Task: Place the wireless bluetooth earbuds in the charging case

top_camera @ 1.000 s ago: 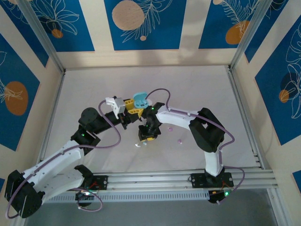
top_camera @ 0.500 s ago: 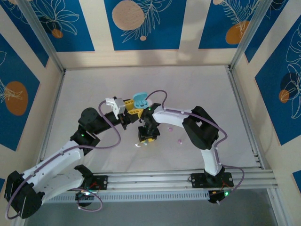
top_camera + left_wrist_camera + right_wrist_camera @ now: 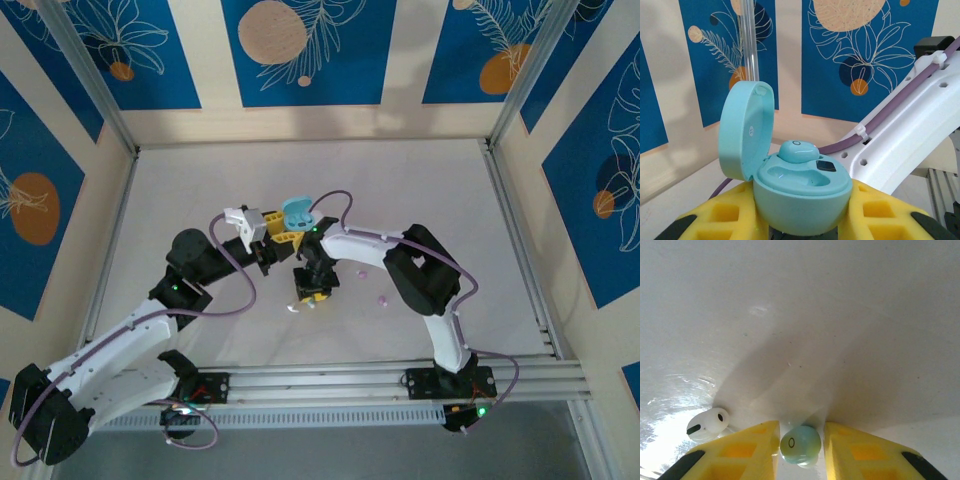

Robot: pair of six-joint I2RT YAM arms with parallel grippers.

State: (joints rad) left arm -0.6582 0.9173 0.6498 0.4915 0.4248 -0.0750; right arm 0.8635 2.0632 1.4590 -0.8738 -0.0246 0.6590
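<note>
Pickup step: right pincer (image 3: 801,435) grips a teal earbud (image 3: 800,444), left pincer (image 3: 802,215) clamps the open charging case (image 3: 800,192). Next up, lift it into the empty socket (image 3: 789,178).

One earbud (image 3: 798,151) sits in the open case (image 3: 800,200)

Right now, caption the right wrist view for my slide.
Right pincer brackets a teal earbud on the table, white earbud alongside.

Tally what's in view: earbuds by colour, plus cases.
Teal earbuds: 2
White earbuds: 1 that I can make out
Pink earbuds: 2
Teal charging case: 1
Total: 6
</note>
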